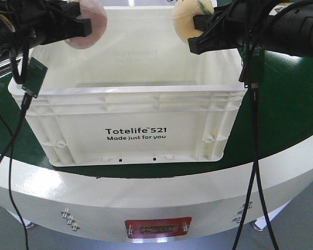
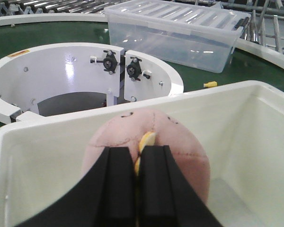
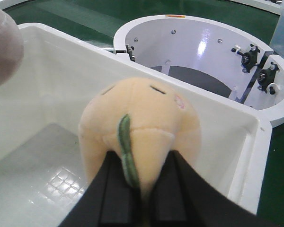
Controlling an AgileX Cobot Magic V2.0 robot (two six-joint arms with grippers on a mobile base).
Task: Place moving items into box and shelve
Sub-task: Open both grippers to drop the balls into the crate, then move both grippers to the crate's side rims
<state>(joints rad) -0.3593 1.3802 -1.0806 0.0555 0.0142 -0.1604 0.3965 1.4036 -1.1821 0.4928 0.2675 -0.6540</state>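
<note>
The white box (image 1: 135, 112) printed "Totelife 521" stands on the green belt, its inside bare. Above its left wall my left gripper (image 1: 86, 27) is shut on the pale pink ball (image 1: 89, 26); the left wrist view shows its black fingers (image 2: 118, 184) pinching a fold of that pink ball (image 2: 180, 146). Over the box's right side my right gripper (image 1: 194, 35) is shut on the yellow ball with the green stripe (image 1: 187, 21). From the right wrist, the yellow ball (image 3: 142, 123) hangs above the box floor (image 3: 47, 179), squeezed between the fingers (image 3: 116, 198).
A clear plastic bin (image 2: 175, 33) with a lid sits on the belt behind the box. A white ring-shaped housing (image 2: 80, 71) rises from the green belt beside it. A small yellow scrap (image 2: 209, 84) lies near the clear bin. Cables hang from both arms in front.
</note>
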